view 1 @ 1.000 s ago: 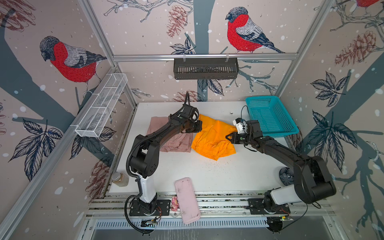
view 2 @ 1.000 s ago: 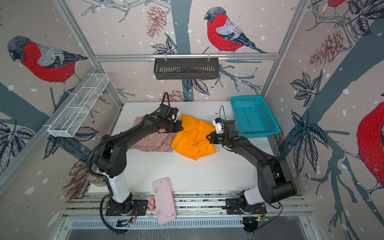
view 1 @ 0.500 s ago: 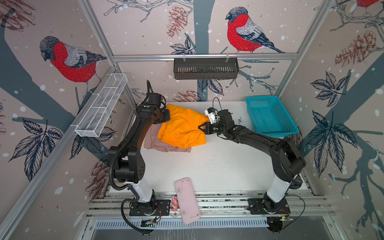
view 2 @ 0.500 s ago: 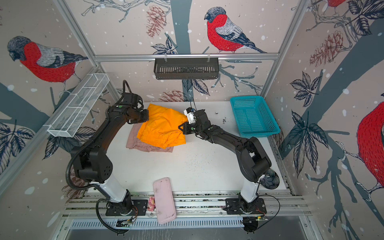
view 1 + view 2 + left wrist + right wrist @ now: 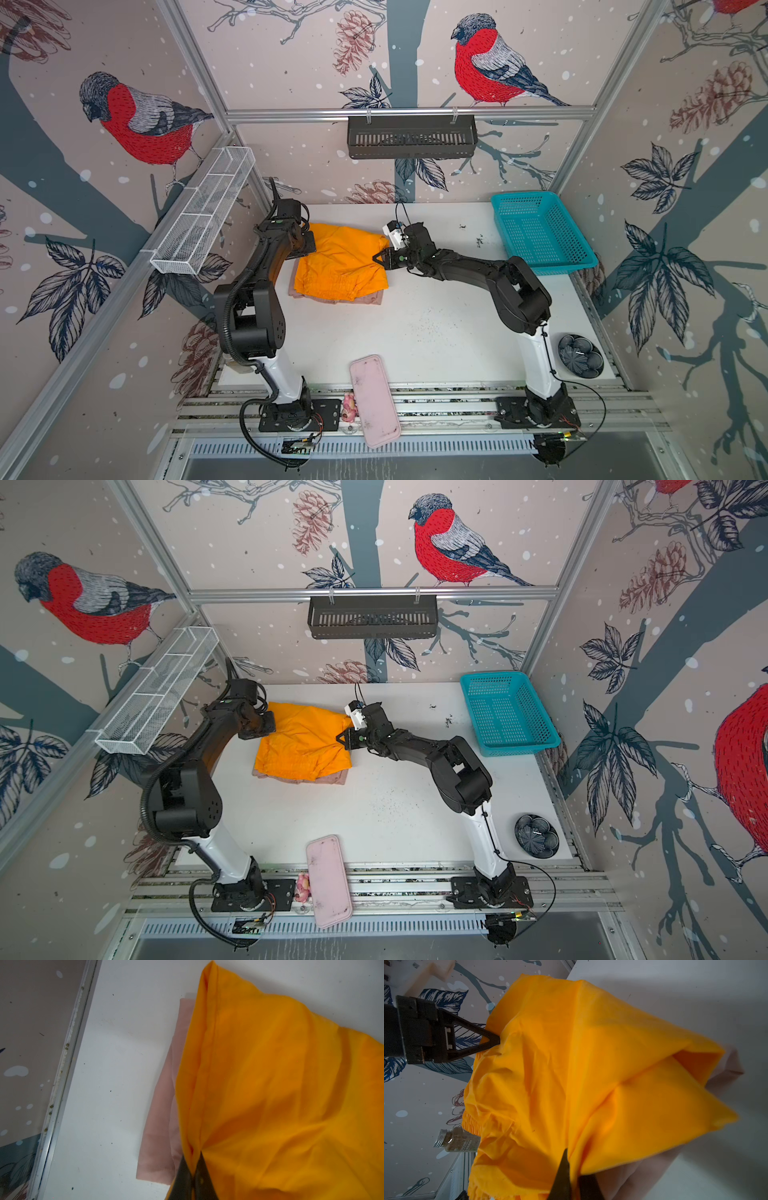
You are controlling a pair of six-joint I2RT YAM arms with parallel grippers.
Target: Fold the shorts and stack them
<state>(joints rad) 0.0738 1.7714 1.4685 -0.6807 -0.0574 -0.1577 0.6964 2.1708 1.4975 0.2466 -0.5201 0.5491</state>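
The orange shorts (image 5: 340,262) are held spread over the pink shorts (image 5: 368,298), opposite edges being pinched by the closed left gripper (image 5: 193,1160) and the closed right gripper (image 5: 377,257).

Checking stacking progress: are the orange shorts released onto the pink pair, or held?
Held. The left hand and right hand are shut on the orange shorts, which drape over the pink shorts.

Orange shorts (image 5: 340,262) one, pink shorts (image 5: 369,298) one, basket (image 5: 552,268) one, tray (image 5: 375,401) one.
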